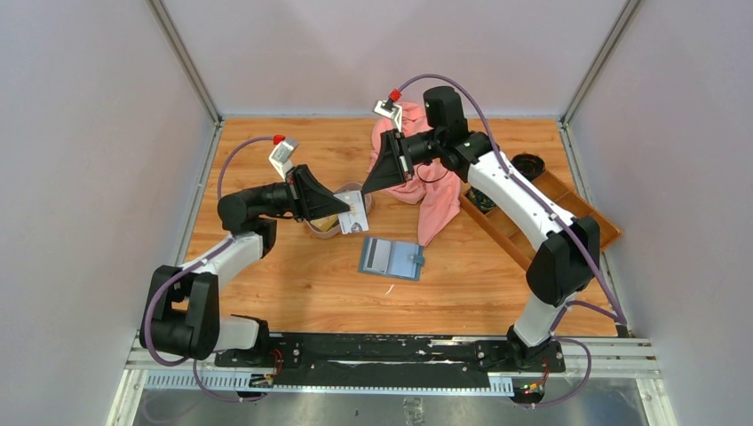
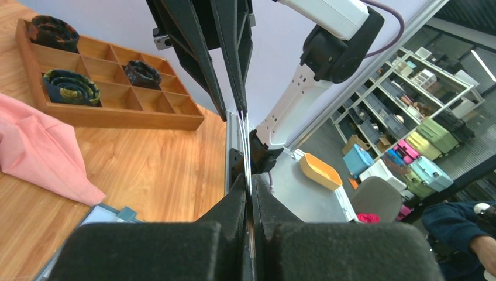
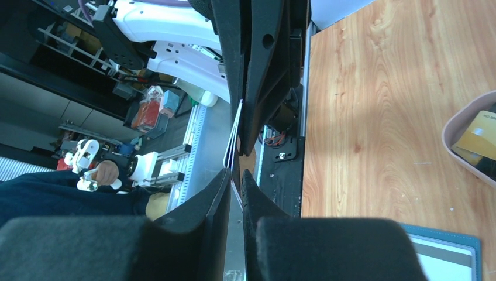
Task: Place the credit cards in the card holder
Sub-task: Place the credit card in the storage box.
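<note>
My left gripper is shut on a pale grey-white credit card, held flat high above the oval beige tray. In the left wrist view the card runs edge-on out of the left gripper. My right gripper meets it from the far side. In the right wrist view the card's end lies in the narrow gap of the right gripper, which is open a little. A yellowish card lies in the tray. The teal card holder lies open on the table.
A pink cloth is bunched behind the tray and hangs toward the card holder. A brown wooden compartment tray with rolled dark items stands at the right. A black round object sits at the back right.
</note>
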